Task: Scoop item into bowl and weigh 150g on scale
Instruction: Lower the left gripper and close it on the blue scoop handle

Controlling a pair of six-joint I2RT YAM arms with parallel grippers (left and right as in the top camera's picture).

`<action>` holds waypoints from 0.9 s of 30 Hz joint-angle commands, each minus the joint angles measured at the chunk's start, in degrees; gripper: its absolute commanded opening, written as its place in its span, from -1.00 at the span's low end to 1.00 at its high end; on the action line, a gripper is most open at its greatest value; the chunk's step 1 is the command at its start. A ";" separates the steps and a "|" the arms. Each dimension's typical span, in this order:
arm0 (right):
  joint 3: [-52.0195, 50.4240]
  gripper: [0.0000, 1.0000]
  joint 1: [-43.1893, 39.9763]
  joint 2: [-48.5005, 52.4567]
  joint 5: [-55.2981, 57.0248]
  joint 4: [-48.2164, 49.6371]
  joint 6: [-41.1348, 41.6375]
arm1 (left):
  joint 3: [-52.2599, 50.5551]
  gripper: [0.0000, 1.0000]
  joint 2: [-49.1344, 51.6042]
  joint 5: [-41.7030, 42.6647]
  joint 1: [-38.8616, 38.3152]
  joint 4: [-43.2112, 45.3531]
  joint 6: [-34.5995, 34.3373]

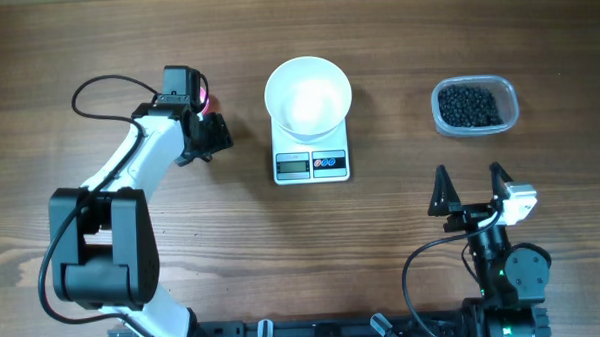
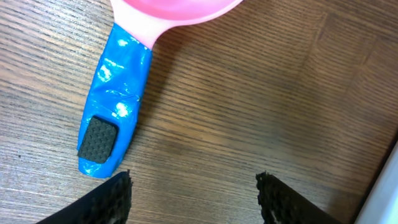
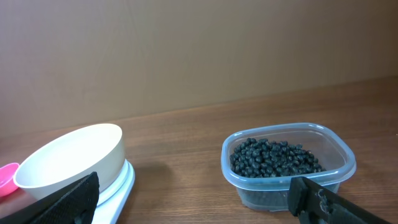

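Note:
The white bowl (image 1: 308,93) stands on the white scale (image 1: 312,164) at the table's middle back, and it looks empty. The item, a heap of small black beans (image 1: 469,105), fills a clear plastic tub (image 1: 499,84) at the right. A pink scoop (image 2: 180,11) with a blue-taped handle (image 2: 115,106) lies flat on the wood. My left gripper (image 2: 194,190) hangs over it, open, with only bare table between its fingers; the handle's end lies just ahead of the left fingertip (image 2: 112,196). My right gripper (image 1: 471,188) stands open near the front right, facing the beans (image 3: 273,158) and the bowl (image 3: 74,162).
The left arm (image 1: 130,164) reaches from the front left toward the scoop (image 1: 205,96), left of the scale. In the right wrist view the tub (image 3: 289,186) sits ahead on the right and the scale (image 3: 121,183) on the left, with bare wood between.

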 commanded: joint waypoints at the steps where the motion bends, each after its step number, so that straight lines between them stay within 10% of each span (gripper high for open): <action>1: -0.02 0.99 0.04 -0.35 0.74 0.20 0.22 | -0.83 0.54 0.76 -0.74 0.31 0.76 -0.11; 9: -0.02 0.99 0.04 -0.35 0.74 0.20 0.20 | -0.85 0.91 0.76 -0.76 0.35 2.67 -0.07; 27: -0.02 0.98 0.04 -0.35 0.74 0.20 0.20 | -0.90 0.92 0.79 -8.35 0.44 8.59 1.86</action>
